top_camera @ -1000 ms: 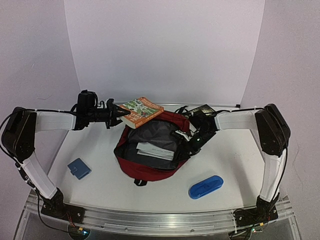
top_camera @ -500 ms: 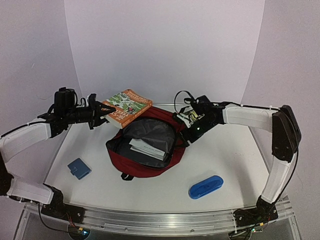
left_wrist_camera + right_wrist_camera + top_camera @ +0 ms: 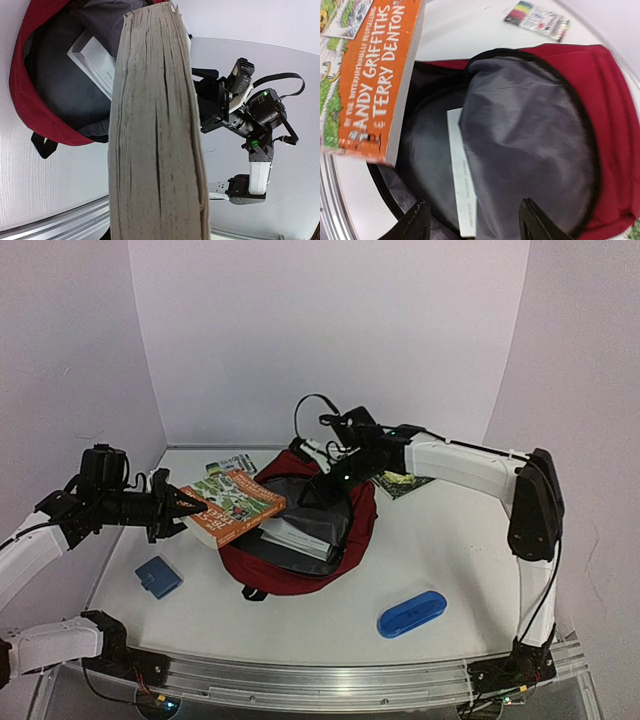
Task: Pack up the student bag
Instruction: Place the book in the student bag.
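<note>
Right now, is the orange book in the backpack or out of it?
Out. The left gripper holds the orange book over the left rim of the open student bag; a white book lies inside.

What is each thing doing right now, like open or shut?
student bag: open, grey lining showing.
orange book: held by the left gripper, not yet inside the bag.
white book: inside the bag.
blue case: shut, lying flat.
marker pack: lying flat beside the bag.
right gripper: jaws apart over the bag's opening.

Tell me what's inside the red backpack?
A flat white book lies inside the backpack, against grey lining. Anything beneath it, or behind the orange book, is hidden.
</note>
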`<state>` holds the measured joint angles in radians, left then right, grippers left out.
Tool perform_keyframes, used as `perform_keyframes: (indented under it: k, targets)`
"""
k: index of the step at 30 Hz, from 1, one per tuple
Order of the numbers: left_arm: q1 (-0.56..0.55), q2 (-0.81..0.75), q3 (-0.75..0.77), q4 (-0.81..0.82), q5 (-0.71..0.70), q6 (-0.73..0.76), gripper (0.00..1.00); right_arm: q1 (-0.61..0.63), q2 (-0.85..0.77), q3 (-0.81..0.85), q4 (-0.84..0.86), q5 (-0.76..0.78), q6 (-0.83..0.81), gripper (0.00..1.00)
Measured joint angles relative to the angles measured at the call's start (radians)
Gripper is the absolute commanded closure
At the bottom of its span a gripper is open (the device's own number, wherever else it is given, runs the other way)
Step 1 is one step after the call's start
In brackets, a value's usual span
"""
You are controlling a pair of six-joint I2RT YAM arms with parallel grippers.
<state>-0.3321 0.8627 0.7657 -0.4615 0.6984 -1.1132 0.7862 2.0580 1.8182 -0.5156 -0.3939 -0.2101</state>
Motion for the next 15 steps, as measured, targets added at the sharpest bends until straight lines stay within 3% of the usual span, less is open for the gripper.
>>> perform_keyframes:
  k: [8, 10, 15]
  targets:
    - [0.000, -0.064, -0.036, -0.099, -0.019, 0.011, 1.00, 0.055, 0.192, 0.101, -0.010, 0.080, -0.033, 0.48]
    - [0.000, -0.075, -0.043, -0.113, -0.019, 0.013, 1.00, 0.054, 0.221, 0.120, -0.010, 0.116, -0.044, 0.58]
    - [0.000, -0.078, -0.055, -0.128, -0.002, 0.018, 1.00, 0.054, 0.252, 0.152, -0.010, 0.207, -0.056, 0.96]
